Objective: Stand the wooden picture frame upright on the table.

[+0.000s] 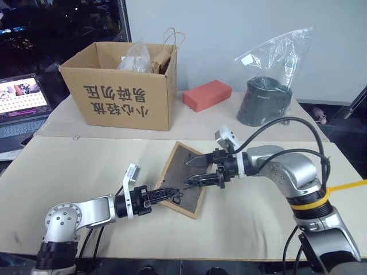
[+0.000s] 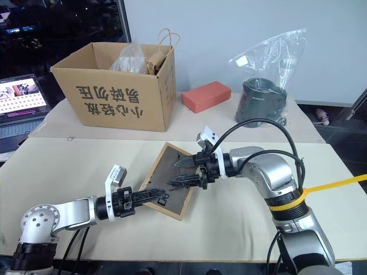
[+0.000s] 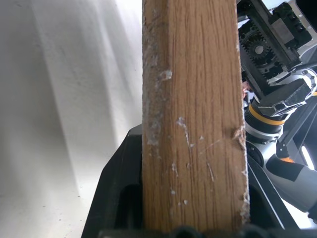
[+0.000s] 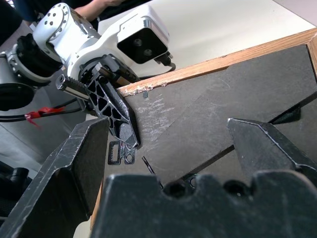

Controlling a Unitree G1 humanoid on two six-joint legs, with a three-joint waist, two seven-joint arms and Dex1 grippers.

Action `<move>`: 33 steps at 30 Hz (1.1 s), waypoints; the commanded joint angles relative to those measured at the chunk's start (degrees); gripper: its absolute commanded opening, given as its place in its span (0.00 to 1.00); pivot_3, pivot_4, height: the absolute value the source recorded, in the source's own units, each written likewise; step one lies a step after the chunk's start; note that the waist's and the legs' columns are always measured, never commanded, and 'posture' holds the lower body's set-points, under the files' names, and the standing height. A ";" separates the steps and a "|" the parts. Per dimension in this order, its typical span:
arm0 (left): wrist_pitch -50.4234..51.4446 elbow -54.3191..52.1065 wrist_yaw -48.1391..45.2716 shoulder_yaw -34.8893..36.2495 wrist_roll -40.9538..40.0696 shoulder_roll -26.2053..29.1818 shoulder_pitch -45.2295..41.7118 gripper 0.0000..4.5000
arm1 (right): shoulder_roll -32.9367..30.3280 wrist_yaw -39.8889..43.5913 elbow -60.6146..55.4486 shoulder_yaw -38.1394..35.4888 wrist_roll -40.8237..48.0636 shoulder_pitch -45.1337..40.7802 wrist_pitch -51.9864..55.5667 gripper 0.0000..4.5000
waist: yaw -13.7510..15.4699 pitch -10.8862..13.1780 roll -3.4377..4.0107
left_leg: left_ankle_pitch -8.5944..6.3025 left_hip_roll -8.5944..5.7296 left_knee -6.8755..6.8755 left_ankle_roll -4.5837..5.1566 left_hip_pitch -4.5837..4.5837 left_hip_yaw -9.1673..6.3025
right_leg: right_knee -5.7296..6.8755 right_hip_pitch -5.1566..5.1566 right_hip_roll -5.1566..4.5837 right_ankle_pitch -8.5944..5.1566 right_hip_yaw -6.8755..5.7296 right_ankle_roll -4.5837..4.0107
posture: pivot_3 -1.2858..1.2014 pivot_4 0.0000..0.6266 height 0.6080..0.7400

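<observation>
The wooden picture frame (image 1: 182, 162) is held at a slant above the table (image 1: 258, 223), its dark back turned up toward me. My left gripper (image 1: 169, 193) is shut on the frame's near edge. In the left wrist view the light-wood rim (image 3: 193, 124) runs up between its fingers. My right gripper (image 1: 189, 173) comes in from the right and hovers open just over the dark back (image 4: 237, 99), one finger (image 4: 79, 163) on each side of the easel stand. I cannot tell whether it touches the back. The frame's front is hidden.
A cardboard box (image 1: 123, 86) with bags in it stands at the back left. Beside it lie a red block (image 1: 207, 94) and a dark container in a clear plastic bag (image 1: 266, 97). A laptop (image 1: 23, 103) sits at the far left.
</observation>
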 commanded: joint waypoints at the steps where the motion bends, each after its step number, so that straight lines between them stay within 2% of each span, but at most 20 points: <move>1: -2.17 -3.95 -2.37 0.52 -3.44 0.19 -0.29 0.25 | -2.66 -1.00 2.78 -1.34 -2.69 -1.24 -0.75 0.99 | 0.11 0.00 0.00 | 0.00 0.00 0.00 0.00 0.00 0.00 | 0.00 0.00 0.00 0.00 0.00 0.00 | 0.52 0.24 1.00; 9: -4.40 -4.17 0.02 -1.30 -5.23 -0.37 -1.77 0.25 | 0.44 0.45 -4.58 0.89 0.91 1.58 0.88 0.99 | -0.10 0.00 0.00 | 0.00 0.01 -0.08 0.00 -0.01 0.00 | -0.02 -0.03 0.01 0.00 0.00 0.00 | 0.52 0.24 1.00; 13: -4.54 -4.08 0.48 -2.27 -6.76 0.11 -1.72 0.25 | 5.24 1.88 -9.63 -1.75 4.56 3.96 -4.20 0.99 | -0.05 0.00 0.00 | 0.00 0.03 -0.09 0.00 -0.01 0.00 | 0.04 -0.06 0.03 0.00 0.00 0.00 | 0.52 0.24 1.00; 17: -4.40 -3.09 0.44 -2.11 -8.73 2.06 -1.30 0.25 | 3.85 3.07 -13.01 -3.68 3.86 3.73 -8.57 0.99 | 0.18 0.02 0.02 | 0.01 0.02 -0.08 -0.02 -0.02 0.00 | 0.04 -0.04 0.02 -0.01 0.00 0.01 | 0.52 0.24 1.00; 20: -4.96 0.23 1.14 -1.40 -12.11 3.90 -1.87 0.25 | -2.32 6.41 -13.63 1.15 -10.28 6.15 -28.24 0.99 | 0.35 0.02 0.02 | 0.01 0.02 -0.08 -0.02 0.00 0.00 | 0.03 -0.03 0.01 -0.03 -0.02 0.05 | 0.52 0.24 1.00; 25: -4.98 2.58 0.98 -1.75 -14.26 6.06 -3.04 0.25 | -6.47 9.11 -7.50 3.31 -20.17 7.72 -46.42 0.99 | -0.02 0.03 0.01 | 0.01 0.03 -0.11 -0.02 0.01 0.01 | -0.03 -0.06 0.03 -0.22 -0.01 0.36 | 0.52 0.24 1.00; 29: -5.32 2.98 1.05 -2.16 -15.09 6.57 -3.48 0.25 | -8.67 3.81 5.61 2.29 -30.37 5.33 -61.01 0.99 | -0.15 0.03 0.00 | 0.05 0.03 -0.11 -0.07 0.05 0.01 | 0.02 -0.06 0.03 -0.12 0.02 0.19 | 0.52 0.24 1.00; 33: -5.48 2.98 1.30 -2.48 -16.15 7.02 -3.47 0.25 | -8.98 -1.77 13.16 -0.29 -33.95 4.54 -73.79 0.99 | 0.36 0.08 -0.06 | 0.07 0.00 -0.11 -0.08 0.02 0.01 | -0.03 -0.02 0.00 -0.05 -0.01 0.08 | 0.52 0.24 1.00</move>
